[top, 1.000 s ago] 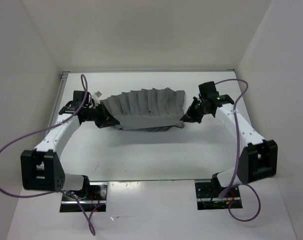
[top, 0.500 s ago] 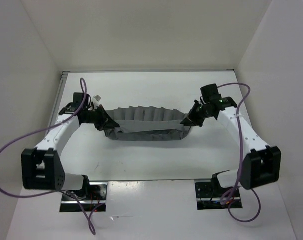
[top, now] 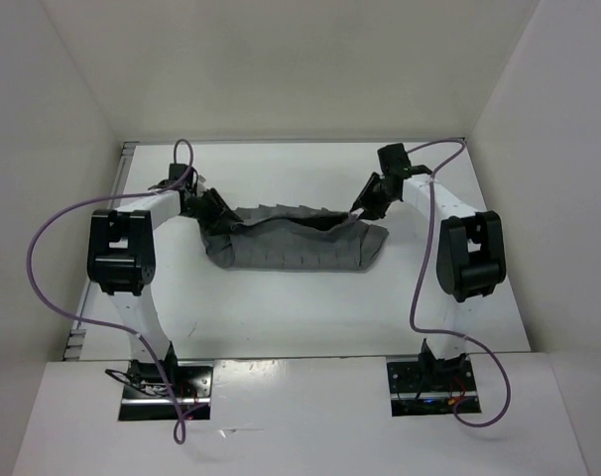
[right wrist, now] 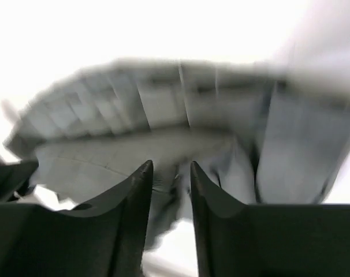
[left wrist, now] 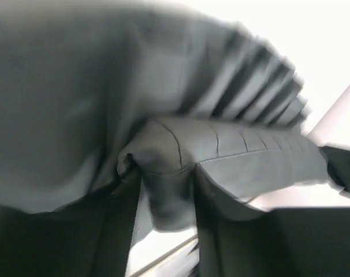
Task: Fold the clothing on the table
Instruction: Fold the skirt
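While the overhead view takes in the whole table (top: 281, 317), the clothing (top: 296, 248) lies toward its far half as a long, low grey band running left to right, with a row of pleats showing along its far edge. The left gripper (top: 213, 208) sits at the band's left end and the right gripper (top: 363, 206) at its right end, each touching or just above the cloth. From this height I cannot tell how the fingers stand. White walls (top: 281, 69) close in three sides, and a purple cable (top: 43, 258) loops out from each arm.

From the left wrist the picture is blurred. Two dark fingers (left wrist: 120, 231) stand apart with a thick fold of grey cloth filling the space between them. Whether they press on it or have let go, I cannot tell. Pleats fan away behind.

From the right wrist, also blurred, the two fingers (right wrist: 129, 202) stand parted by a slim gap, released, and the pleated cloth lies just beyond and below their tips.
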{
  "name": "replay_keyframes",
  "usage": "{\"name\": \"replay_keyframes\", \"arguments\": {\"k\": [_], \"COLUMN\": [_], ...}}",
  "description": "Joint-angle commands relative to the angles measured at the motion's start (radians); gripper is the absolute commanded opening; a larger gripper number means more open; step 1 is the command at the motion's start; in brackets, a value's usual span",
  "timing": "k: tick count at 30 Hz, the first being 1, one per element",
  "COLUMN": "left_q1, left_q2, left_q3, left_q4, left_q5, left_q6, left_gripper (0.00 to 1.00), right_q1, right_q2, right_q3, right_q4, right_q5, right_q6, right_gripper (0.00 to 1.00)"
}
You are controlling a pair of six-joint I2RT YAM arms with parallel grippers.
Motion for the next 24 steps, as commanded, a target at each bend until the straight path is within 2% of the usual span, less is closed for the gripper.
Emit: {"name": "replay_keyframes", "arguments": {"k": [1, 4, 7, 9, 14, 19, 24], "left_q1": [0.054, 0.078, 0.088, 0.088, 0.088, 0.088, 0.088], "left_q2": [0.036, 0.006, -0.08, -0.152, -0.285, -0.376, -0.388], "left_q3": [0.07, 0.081, 0.078, 0.042, -0.096, -0.201, -0.249], "left_q4": [0.154, 0.298, 0.286, 0.286, 0.24, 0.162, 0.171], "left_q5": [-0.016, 0.02, -0.008, -0.008, 0.014, -0.006, -0.054], "left_q6": [-0.108, -0.196, -0.175, -0.161, -0.06, 0.083, 0.16], "left_gripper": [0.54, 0.63, 0.71, 0.71, 0.71, 0.71, 0.71], "right_q1": [-0.028, -0.028, -0.016, 0.017, 0.047, 0.047, 0.047], "right_q2": [0.014, -0.056, -0.191, -0.245, -0.306, -0.306, -0.201], "right_q3": [0.133, 0.142, 0.095, 0.061, -0.008, -0.131, -0.109], "right_q4": [0.159, 0.232, 0.233, 0.194, 0.044, 0.047, -0.031], "right_q5": [0.134, 0.242, 0.311, 0.363, 0.305, 0.204, 0.17], "right_q6": [-0.049, -0.068, -0.094, -0.11, -0.161, -0.222, -0.289], "right_gripper": [0.4, 0.46, 0.48, 0.5, 0.5, 0.53, 0.53]}}
